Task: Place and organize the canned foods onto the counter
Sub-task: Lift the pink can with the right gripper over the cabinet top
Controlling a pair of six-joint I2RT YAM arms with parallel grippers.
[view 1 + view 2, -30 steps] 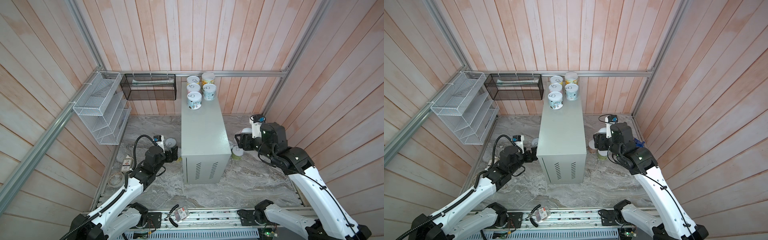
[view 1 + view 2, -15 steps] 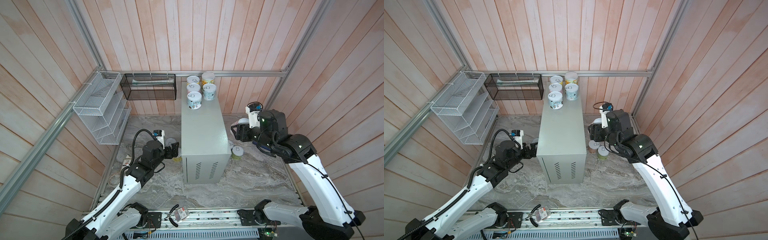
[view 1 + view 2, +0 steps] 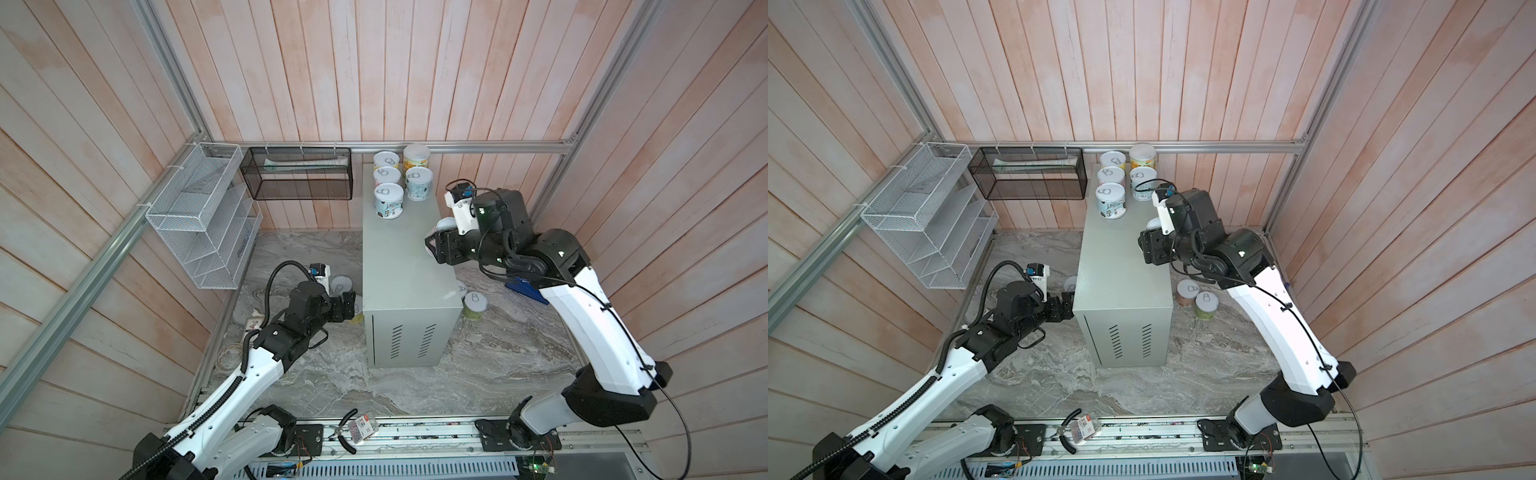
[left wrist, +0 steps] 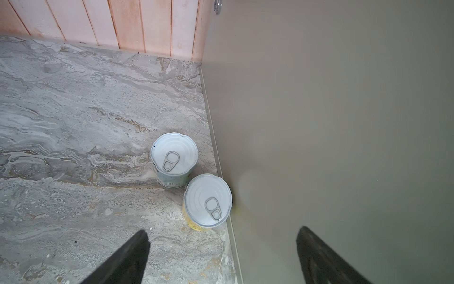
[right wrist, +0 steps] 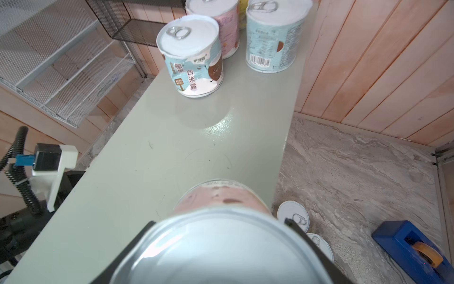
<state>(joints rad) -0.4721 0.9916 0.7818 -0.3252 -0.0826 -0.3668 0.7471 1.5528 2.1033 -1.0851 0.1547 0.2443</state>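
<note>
Right fingers gripping pink can, holding it above worktop near right edge; not yet set down.
Five cans standing at worktop back.
Left fingers spread wide, empty, hovering over yellow can and blue can on floor; yellow sitting against cabinet side.
Risks: releasing pink this close to edge, can likely tipping off onto floor cans. Left finger probably catching cabinet side while descending, or nudging yellow into blue.
</note>
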